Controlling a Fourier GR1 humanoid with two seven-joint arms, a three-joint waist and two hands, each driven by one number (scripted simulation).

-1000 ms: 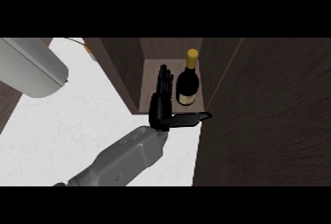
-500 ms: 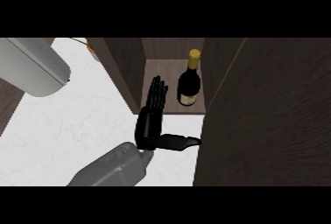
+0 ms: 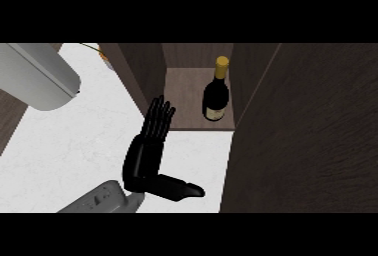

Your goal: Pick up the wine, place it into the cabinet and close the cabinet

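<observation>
One view only, from the head, looking steeply down. One wine bottle (image 3: 215, 98) stands inside the cabinet (image 3: 198, 80), on its brown shelf, with the yellow cap toward twelve o'clock and the label end toward six; so its long axis runs twelve to six in the frame. It sits right of the shelf's middle, near the dark panel (image 3: 303, 130) that fills the view's three o'clock side, which I judge to be the open door seen edge-on, though that is not certain.

One hand shows: the left hand (image 3: 149, 152), black, at the centre of the frame over the white counter (image 3: 81, 140). Its fingers are straight and together, pointing to twelve o'clock, and the thumb sticks out toward four o'clock. It is released and holds nothing. The fingertips lie near the cabinet's left wall, just outside the opening. From the hand, the bottle lies at about one o'clock, apart from it, with no contact.

The right hand is not visible. One grey rounded shape (image 3: 37, 75) at ten o'clock cannot be identified.

Judged from how things lie, the wine is placed and only the closing remains. That move turns on the door lying at the hand's three o'clock: the left hand is the one in view and would have to reach across to swing it.
</observation>
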